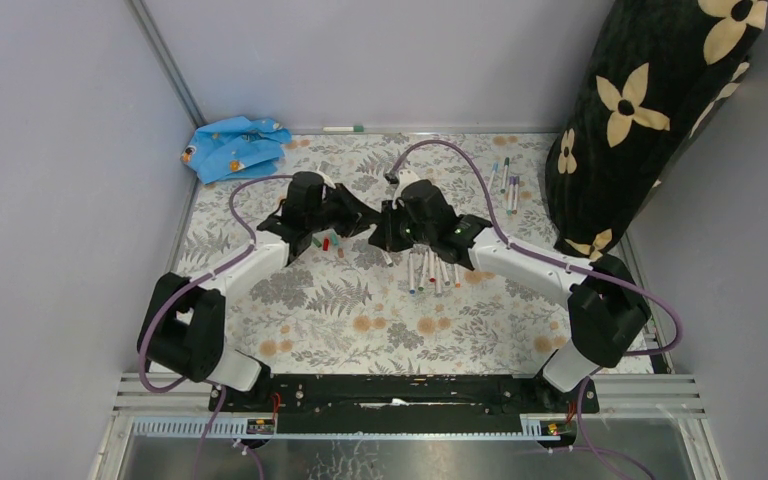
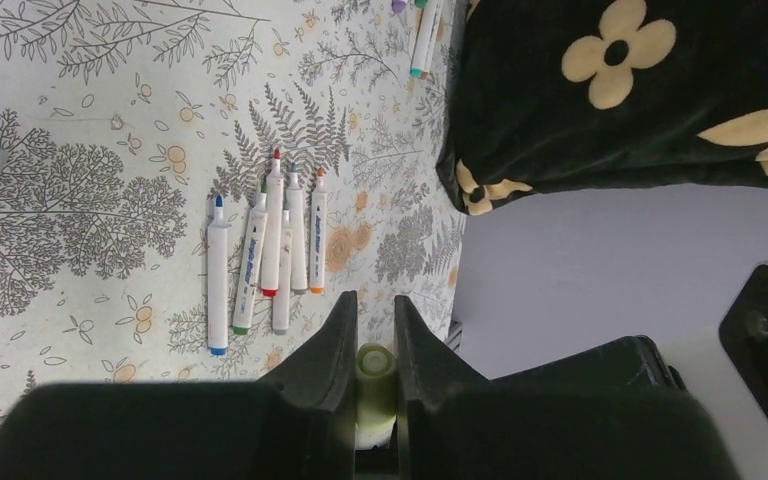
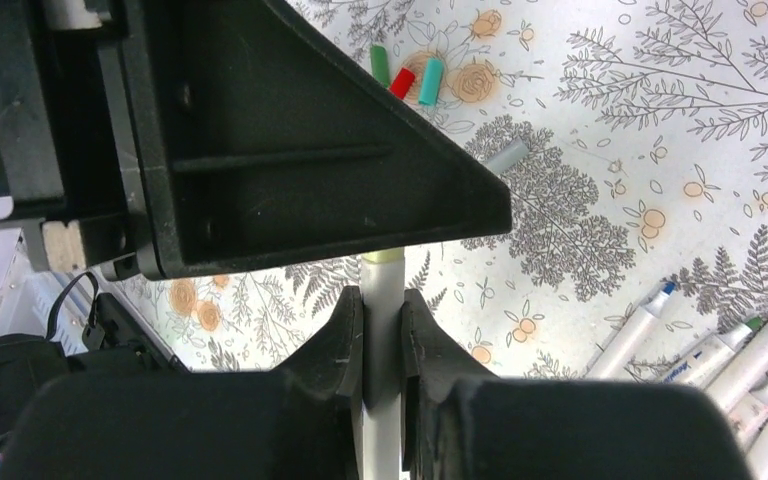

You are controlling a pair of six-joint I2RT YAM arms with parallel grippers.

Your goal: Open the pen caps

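Blue lettering runs along the white barrels of the pens (image 2: 260,262) lying ahead of the left gripper (image 2: 370,308); it is too small to read.

Pens (image 1: 430,270) in a row on the table (image 1: 360,335), caps (image 1: 324,243) to their left, cloth (image 1: 235,148) far-left, cushion (image 1: 650,110) far-right.

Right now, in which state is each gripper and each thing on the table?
left gripper: shut on the yellow-green cap.
right gripper: shut on the white pen.
white pen: held up between both grippers; cannot tell if its cap is off.
row of pens: lying flat, tips bare.
loose caps: off their pens, lying flat.
blue cloth: crumpled.
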